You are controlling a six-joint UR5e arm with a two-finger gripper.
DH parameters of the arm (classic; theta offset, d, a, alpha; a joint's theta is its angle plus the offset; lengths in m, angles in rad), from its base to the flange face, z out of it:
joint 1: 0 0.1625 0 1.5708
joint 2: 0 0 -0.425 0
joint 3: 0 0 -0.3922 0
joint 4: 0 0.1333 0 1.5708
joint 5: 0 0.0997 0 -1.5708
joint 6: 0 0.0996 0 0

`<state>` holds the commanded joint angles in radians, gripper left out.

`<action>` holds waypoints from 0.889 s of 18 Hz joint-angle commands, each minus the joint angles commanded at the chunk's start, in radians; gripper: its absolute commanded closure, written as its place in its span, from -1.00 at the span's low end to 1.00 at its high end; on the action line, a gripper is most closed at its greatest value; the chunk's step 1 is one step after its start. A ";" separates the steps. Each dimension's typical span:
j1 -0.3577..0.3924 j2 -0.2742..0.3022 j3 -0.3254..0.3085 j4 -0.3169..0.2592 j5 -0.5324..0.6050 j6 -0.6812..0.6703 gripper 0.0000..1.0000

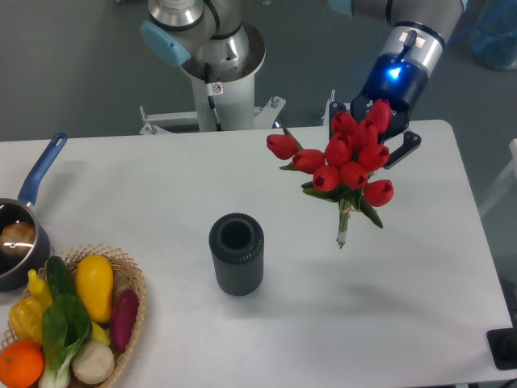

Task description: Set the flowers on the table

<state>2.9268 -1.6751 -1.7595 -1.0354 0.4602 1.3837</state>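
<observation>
Claw (380,133) at the far right is mostly hidden behind the blooms, apparently pinching the flowers (343,166), which hang above the table (420,275), stems down and right of the dark vase (237,253). Released from up there, the bunch could tumble or roll off the right edge. White tabletop; grey floor beyond.
</observation>
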 joint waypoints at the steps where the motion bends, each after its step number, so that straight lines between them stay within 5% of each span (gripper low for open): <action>1: 0.000 0.002 -0.002 0.002 0.002 0.002 0.27; 16: -0.012 0.006 0.015 -0.003 0.020 -0.014 0.26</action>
<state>2.9146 -1.6690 -1.7441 -1.0385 0.4801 1.3698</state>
